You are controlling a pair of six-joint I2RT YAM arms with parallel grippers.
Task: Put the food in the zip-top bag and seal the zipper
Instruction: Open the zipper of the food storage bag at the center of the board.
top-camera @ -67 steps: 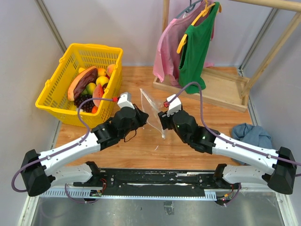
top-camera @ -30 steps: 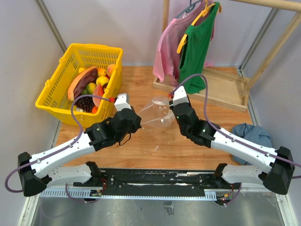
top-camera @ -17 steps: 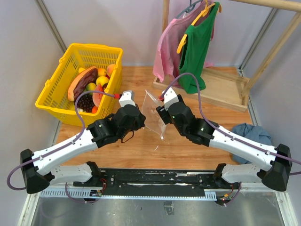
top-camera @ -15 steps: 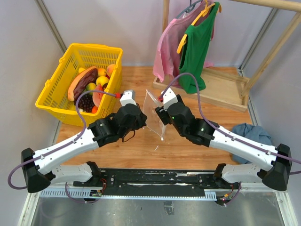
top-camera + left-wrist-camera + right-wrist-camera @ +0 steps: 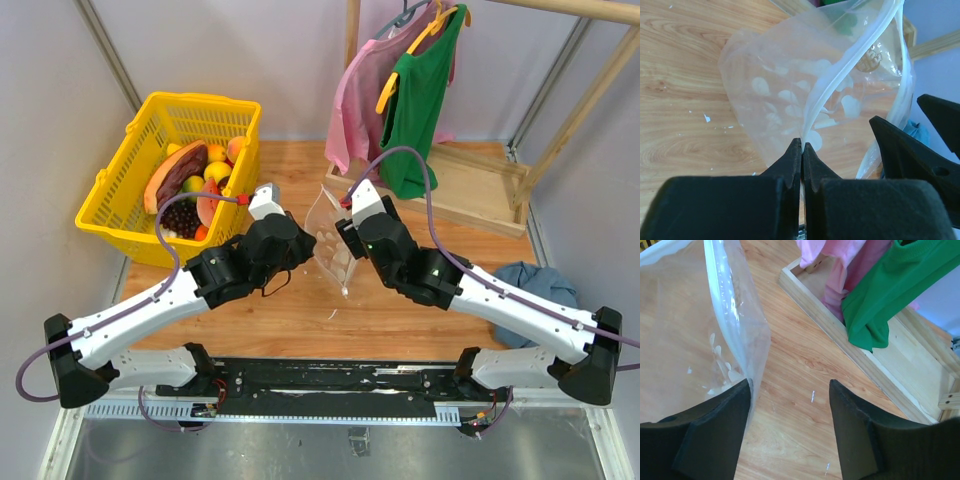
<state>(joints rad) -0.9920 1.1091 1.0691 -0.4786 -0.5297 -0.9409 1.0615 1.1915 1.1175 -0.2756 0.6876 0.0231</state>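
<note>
Hanging between the two arms in the top view, the zip-top bag (image 5: 328, 248) is clear, floppy film printed with white ovals, lifted off the wooden desk (image 5: 300, 320). A second ago its mouth was stretched round between both arms; now it droops narrow, and the right pincer (image 5: 341, 238) has its jaws open. The left pincer (image 5: 306, 250) alone appears to carry it. All the food (image 5: 190, 190), glossy toy fruit, lies in the yellow mesh basket (image 5: 165, 120) well to the left, so loading has not begun, and the mouth probably needs re-opening first. Left wrist view: black jaws pressed together, pinching the zipper (image 5: 840, 75), a whitish ribbed strip that curves up and away; the film below sags in soft folds. Right wrist view: two blunt black fingers (image 5: 715, 430) stand wide apart with nothing between them, and the bag's wall hangs against the left-hand one. Beyond are a green garment (image 5: 875, 290), a pink garment (image 5: 832, 270) and a wooden frame (image 5: 840, 345).
</note>
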